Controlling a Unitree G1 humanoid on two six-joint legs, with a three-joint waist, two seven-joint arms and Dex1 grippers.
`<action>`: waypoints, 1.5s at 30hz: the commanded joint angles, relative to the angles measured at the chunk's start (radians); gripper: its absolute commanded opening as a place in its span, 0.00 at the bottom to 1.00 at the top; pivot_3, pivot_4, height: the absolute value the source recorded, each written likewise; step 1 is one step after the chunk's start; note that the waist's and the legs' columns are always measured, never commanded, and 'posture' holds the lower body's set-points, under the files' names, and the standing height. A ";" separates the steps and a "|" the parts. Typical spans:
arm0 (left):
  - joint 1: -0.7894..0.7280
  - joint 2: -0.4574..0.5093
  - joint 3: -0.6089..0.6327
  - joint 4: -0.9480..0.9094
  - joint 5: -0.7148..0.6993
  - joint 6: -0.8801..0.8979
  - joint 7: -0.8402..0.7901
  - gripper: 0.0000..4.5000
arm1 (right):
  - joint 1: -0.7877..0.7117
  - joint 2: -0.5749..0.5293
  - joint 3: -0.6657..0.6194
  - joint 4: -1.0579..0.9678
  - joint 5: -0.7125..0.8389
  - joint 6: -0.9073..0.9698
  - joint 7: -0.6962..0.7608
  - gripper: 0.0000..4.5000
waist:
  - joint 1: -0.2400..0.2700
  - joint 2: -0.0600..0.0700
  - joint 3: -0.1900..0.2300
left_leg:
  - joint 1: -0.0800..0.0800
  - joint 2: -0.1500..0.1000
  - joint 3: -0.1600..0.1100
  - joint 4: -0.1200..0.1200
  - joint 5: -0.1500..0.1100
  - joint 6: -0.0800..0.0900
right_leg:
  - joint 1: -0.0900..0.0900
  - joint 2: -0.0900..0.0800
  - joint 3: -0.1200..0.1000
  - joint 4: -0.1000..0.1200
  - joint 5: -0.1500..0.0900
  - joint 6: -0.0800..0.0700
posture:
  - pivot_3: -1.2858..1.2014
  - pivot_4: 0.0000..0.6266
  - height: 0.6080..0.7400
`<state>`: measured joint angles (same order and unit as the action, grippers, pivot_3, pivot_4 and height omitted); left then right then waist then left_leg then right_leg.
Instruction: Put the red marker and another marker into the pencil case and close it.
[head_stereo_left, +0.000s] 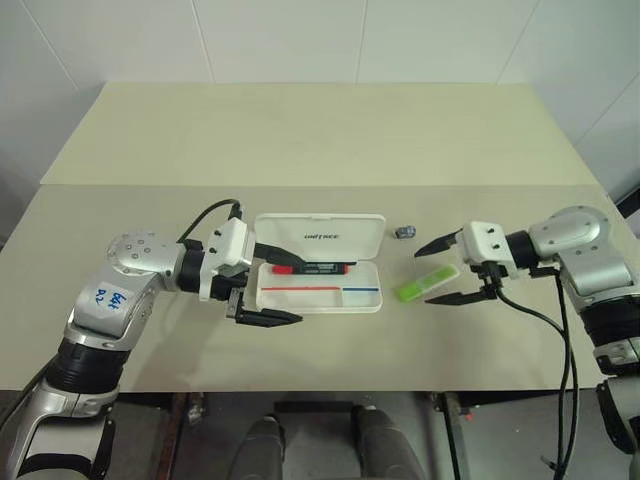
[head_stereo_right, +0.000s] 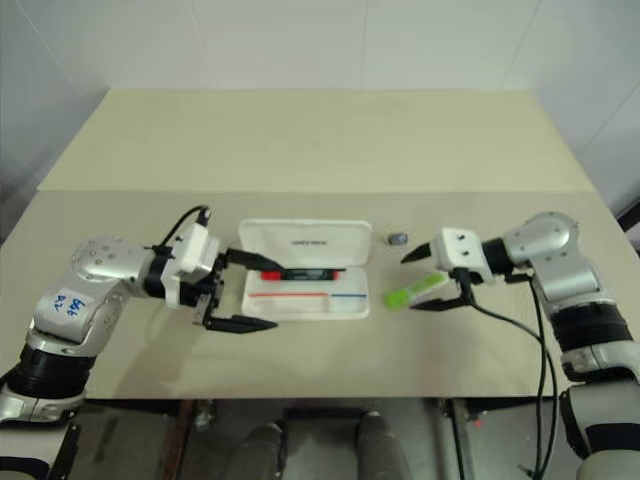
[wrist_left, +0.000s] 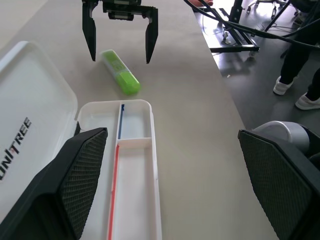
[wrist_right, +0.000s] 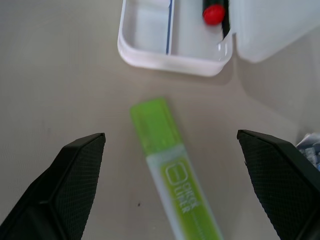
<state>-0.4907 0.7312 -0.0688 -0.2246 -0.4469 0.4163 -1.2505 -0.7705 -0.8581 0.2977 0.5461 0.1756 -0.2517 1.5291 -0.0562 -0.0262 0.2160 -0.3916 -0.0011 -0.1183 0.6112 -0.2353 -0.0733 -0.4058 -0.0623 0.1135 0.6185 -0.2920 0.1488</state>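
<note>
The left gripper (head_stereo_left: 272, 283), a two-fingered black claw on a white wrist block, sits nearest the camera in the lower left-centre of the head view. Its fingers are spread as wide as they go and hold nothing. One finger reaches over the left end of the case near the hinge; the other lies over the bare table in front of the case's left corner. Whether either one touches the case cannot be told.

Just right of it, at the centre of the frame, is the pencil case (head_stereo_left: 320, 296), a flat white hard-plastic box with rounded corners, lying open on the beige table (head_stereo_left: 320, 140). Its lid, marked with small dark lettering, is folded back toward the top of the frame. The red marker (head_stereo_left: 310, 267), a slim black barrel with red at the ends, lies inside the tray along the hinge edge.

Further right, just outside the case's right end, the short lime-green highlighter marker (head_stereo_left: 427, 283) lies on the table at a slant. A small dark grey lump (head_stereo_left: 404, 232) lies above it, apart from the case.

At the right, the right gripper (head_stereo_left: 440, 270) has its black fingers fully apart on either side of the highlighter, closed on nothing; contact cannot be judged.
</note>
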 joint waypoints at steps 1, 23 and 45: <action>0.016 0.025 0.043 -0.064 -0.033 0.015 0.020 1.00 | -0.047 -0.005 0.037 0.103 -0.028 -0.097 0.085 1.00 | -0.001 0.000 0.000 | 0.000 0.000 0.000 0.000 0.000 0.000 | 0.000 0.000 0.000 0.000 0.000 0.000 | 0.52 0.24 1.00; 0.066 0.040 0.056 -0.138 -0.060 0.047 0.081 1.00 | -0.284 0.101 0.141 0.553 -0.209 -0.349 0.085 0.31 | -0.027 0.000 0.000 | 0.006 0.000 0.000 0.003 0.001 -0.001 | 0.007 0.000 0.001 0.002 0.001 0.001 | 0.52 0.24 1.00; 0.028 0.060 0.034 -0.016 -0.020 -0.029 -0.010 1.00 | -0.118 -0.098 -0.009 0.234 -0.004 -0.112 0.085 0.24 | -0.026 0.002 0.001 | 0.005 -0.001 -0.001 0.001 0.000 -0.001 | 0.007 0.000 -0.001 0.001 -0.001 0.000 | 0.52 0.24 1.00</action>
<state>-0.4495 0.7742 -0.0428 -0.2477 -0.4688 0.4102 -1.2448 -0.9003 -0.9342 0.3351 0.8575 0.1174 -0.4205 1.5460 -0.0818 -0.0238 0.2174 -0.3861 -0.0018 -0.1196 0.6124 -0.2351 -0.0745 -0.3989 -0.0622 0.1129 0.6199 -0.2926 0.1492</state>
